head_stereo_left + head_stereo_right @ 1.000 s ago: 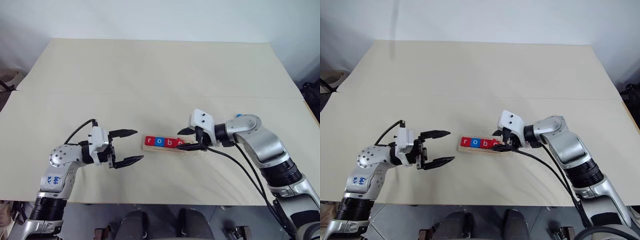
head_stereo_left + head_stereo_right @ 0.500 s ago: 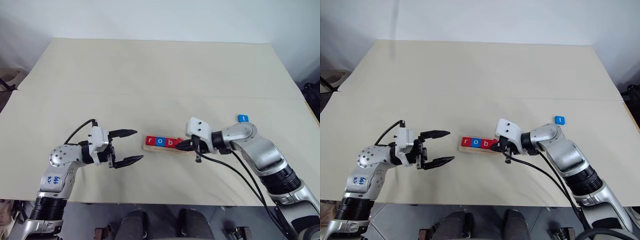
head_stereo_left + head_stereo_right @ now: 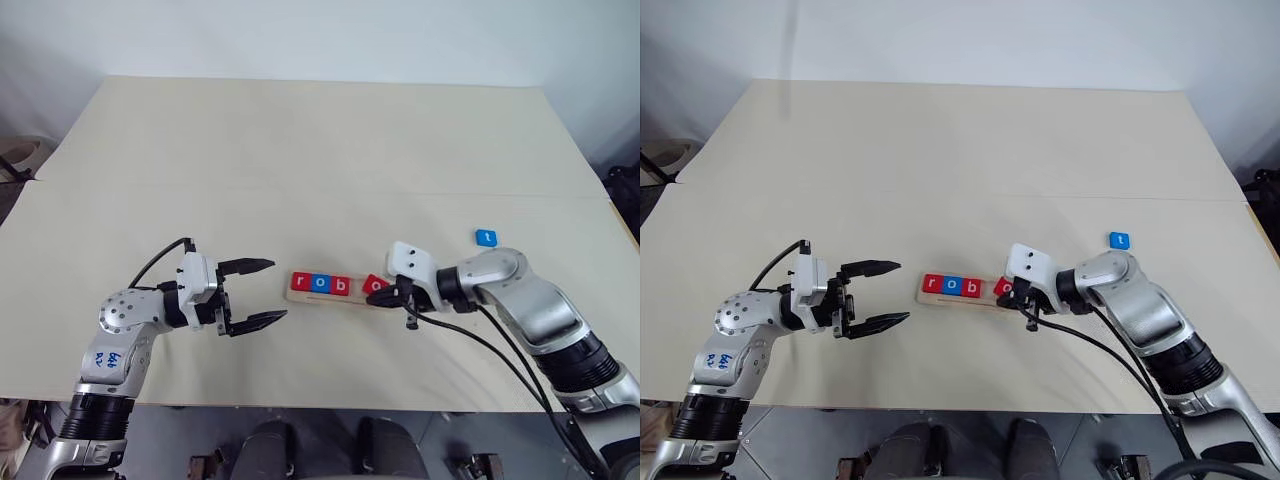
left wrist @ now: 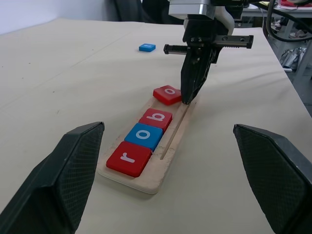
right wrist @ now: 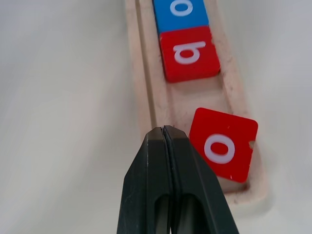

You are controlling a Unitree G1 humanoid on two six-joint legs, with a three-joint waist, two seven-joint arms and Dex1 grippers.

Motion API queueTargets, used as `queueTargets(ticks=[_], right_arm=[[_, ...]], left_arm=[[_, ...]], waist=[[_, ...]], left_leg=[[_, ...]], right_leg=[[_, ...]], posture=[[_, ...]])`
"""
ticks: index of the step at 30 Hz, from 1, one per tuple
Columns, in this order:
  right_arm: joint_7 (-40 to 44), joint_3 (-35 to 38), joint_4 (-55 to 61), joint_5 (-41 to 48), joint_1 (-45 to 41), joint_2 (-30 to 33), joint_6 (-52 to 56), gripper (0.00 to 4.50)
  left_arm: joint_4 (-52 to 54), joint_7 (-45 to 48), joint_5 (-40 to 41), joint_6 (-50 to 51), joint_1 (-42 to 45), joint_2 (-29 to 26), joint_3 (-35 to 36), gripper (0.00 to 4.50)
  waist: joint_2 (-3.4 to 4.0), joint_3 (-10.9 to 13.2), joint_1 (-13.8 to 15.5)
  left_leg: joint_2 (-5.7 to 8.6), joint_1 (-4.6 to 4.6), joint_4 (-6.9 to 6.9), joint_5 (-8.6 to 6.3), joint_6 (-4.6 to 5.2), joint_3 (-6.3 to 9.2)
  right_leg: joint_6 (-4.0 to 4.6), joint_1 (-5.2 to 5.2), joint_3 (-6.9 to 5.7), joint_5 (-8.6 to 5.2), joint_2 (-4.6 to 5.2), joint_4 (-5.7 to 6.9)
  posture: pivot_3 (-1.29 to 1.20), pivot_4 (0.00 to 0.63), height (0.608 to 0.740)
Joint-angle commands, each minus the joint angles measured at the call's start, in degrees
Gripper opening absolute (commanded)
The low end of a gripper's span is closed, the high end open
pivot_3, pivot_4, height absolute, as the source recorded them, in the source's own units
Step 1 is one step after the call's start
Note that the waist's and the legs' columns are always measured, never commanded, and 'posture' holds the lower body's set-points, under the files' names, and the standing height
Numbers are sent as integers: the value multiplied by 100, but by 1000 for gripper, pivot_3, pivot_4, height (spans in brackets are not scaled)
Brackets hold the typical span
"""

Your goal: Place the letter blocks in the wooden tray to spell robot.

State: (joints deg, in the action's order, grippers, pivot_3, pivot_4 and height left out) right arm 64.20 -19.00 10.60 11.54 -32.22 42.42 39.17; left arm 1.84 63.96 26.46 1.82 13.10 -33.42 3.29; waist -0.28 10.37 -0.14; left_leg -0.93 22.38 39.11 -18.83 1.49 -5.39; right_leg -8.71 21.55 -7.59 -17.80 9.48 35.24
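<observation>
- Right gripper (image 5: 165,130): black fingers pressed flat together, holding nothing; tip sat at the wooden tray's (image 4: 168,141) near rim, just beside the skewed red "o" block (image 5: 223,144).
- That red "o" block lay crooked at the tray's right end, one corner riding over the rim, apart from the "b"; whether the fingertip touched its edge I could not tell.
- Red "r" block (image 4: 128,158), blue "o" block (image 4: 144,136) and red "b" block (image 4: 156,119) sat flat in the slot, edge to edge, from the tray's left end.
- Blue "t" block (image 3: 486,237) lay alone on the table (image 3: 300,150), well apart from the tray, beyond the right arm.
- Left gripper (image 3: 257,292): fingers spread wide, level, aimed at the tray's left end, near but clear of it.
- Tray: pale unfinished wood, long and narrow, shallow slot with a raised rim. Blocks: flat, glossy squares, rounded corners, white lowercase letters. Table: matte cream sheet.
</observation>
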Motion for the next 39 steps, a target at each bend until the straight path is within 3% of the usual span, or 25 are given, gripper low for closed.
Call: queueTargets(ticks=[1, 13, 39], right_arm=[[75, 346, 135, 150, 21, 197, -23, 25], [-123, 775, -146, 114, 100, 540, 45, 25], [-434, 257, -305, -43, -147, -318, 42, 25]], left_arm=[[103, 27, 6, -67, 43, 14, 3, 4500], [33, 16, -5, -81, 83, 52, -11, 4500], [147, -147, -26, -60, 32, 119, -8, 4500]], waist=[[0, 0, 1], [0, 0, 4], [0, 0, 1]], left_leg=[[0, 0, 0, 0, 0, 0], [0, 0, 0, 0, 0, 0], [0, 0, -1, 0, 0, 0]], right_leg=[[0, 0, 0, 0, 0, -1], [0, -2, 0, 0, 0, -3], [0, -1, -1, 0, 0, -2]], posture=[[0, 150, 740], [0, 150, 740], [0, 150, 740]])
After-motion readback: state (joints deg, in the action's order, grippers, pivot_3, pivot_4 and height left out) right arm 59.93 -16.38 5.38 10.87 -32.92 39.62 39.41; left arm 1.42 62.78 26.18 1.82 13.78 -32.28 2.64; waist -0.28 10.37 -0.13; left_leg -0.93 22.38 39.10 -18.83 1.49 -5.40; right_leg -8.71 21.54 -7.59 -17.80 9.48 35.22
